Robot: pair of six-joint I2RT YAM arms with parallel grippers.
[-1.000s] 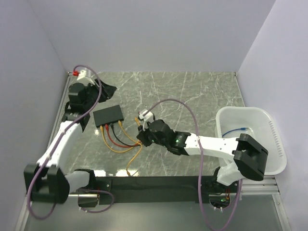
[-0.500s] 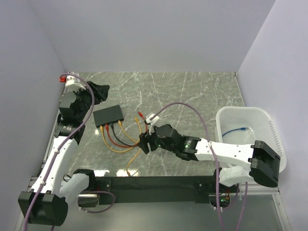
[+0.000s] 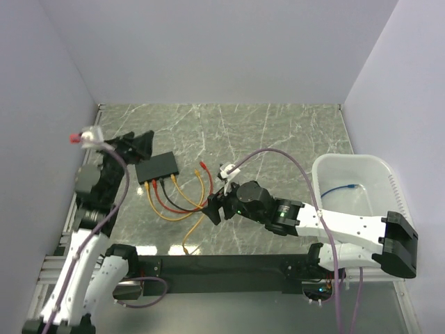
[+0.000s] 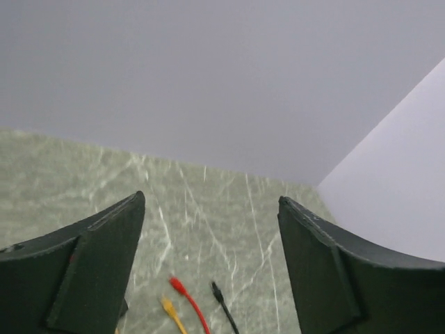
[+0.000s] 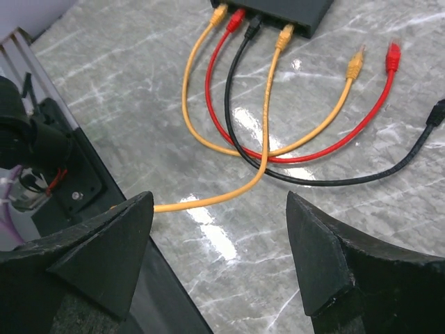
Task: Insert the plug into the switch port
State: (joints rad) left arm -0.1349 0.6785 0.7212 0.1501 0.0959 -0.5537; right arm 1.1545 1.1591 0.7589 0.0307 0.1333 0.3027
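Note:
The switch is a flat black box lying left of centre on the marble; in the right wrist view its socket edge shows at the top. Yellow, red, black and orange plugs sit in its sockets. Loose orange, red and black plugs lie on the marble beside it. My left gripper hovers open just behind the switch's left end, holding nothing. My right gripper is open and empty over the cable loops, nearer than the switch.
A white bin holding a blue cable stands at the right edge. A black rail runs along the near edge, and the orange cable trails onto it. Grey walls close in the left, back and right.
Both grippers have opened. The left arm has pulled back toward the near left, away from the switch. The right gripper has drawn back toward the near edge and right.

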